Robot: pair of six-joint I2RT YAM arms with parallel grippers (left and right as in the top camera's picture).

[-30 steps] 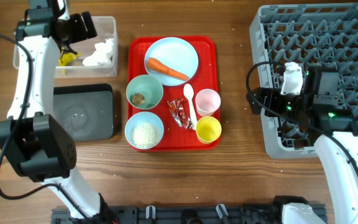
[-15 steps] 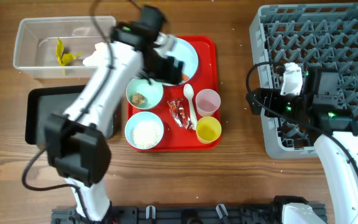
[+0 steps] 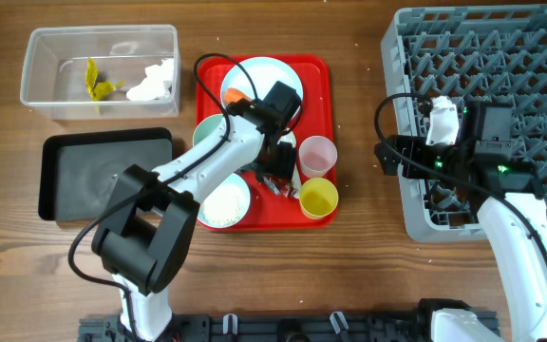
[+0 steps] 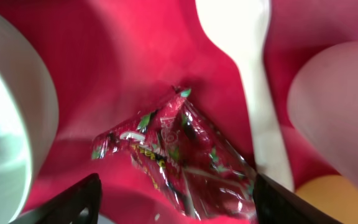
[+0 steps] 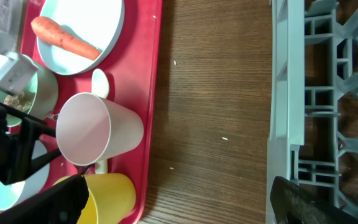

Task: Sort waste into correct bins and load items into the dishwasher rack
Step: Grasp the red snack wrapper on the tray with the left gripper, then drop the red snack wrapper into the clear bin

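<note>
My left gripper (image 3: 273, 172) is down on the red serving tray (image 3: 323, 81), open, its fingertips (image 4: 73, 204) on either side of the crumpled red wrapper (image 4: 179, 155). Beside the wrapper lie the white spoon (image 4: 247, 62), pink cup (image 3: 317, 152) and yellow cup (image 3: 318, 198). The carrot (image 5: 64, 37) lies on the blue plate (image 3: 259, 74). The rice bowl (image 3: 218, 204) shows below the arm; the other bowl (image 3: 207, 133) is partly hidden. My right gripper (image 3: 388, 157) hangs open and empty at the left edge of the dishwasher rack (image 3: 501, 66).
The clear tub (image 3: 55, 90) at the back left holds a yellow-green wrapper (image 3: 96, 84) and white tissue (image 3: 152, 84). The black tray (image 3: 107, 176) lies in front of it. A strip of bare wooden table (image 5: 216, 93) separates the red tray from the rack.
My left arm has swung from the clear tub across to the red tray and dropped over the red wrapper, its jaws narrowing. The right arm has not moved.
</note>
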